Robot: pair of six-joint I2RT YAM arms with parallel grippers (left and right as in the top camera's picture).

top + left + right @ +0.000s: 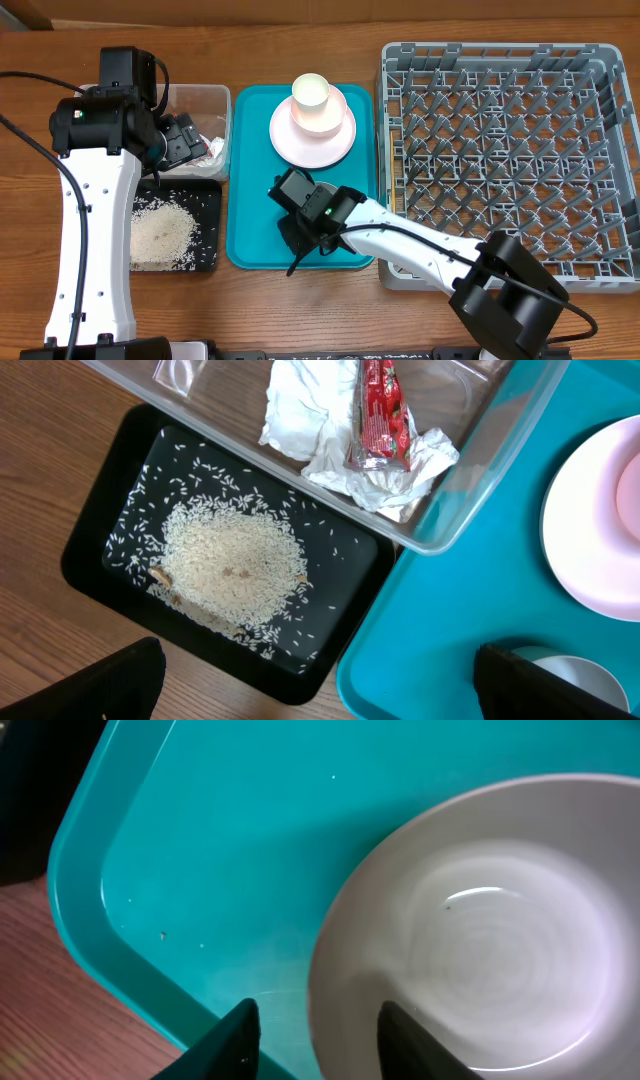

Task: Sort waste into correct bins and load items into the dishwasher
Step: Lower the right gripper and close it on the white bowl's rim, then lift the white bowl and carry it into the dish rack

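Right now the right gripper (315,1015) is down over the near end of the teal tray (255,200). Its two fingers are spread apart and straddle the rim of the white bowl (480,940), one outside the wall and one inside, neither plainly touching it. The bowl sits on that tray, nearer than the round pale plate (335,145), which carries the pale pink cup (311,98) at the tray's far end. Over on the left, the left gripper (318,655) hangs wide open, clasping nothing, above the spot where the black tray (100,555) meets the clear tub. Loose rice (230,565) lies heaped in the black tray. Just beyond it the clear tub (470,450) holds crumpled tissue (300,410) with the red wrapper (380,410) lying on top. Right of the teal tray stands the grey dish rack (505,150).
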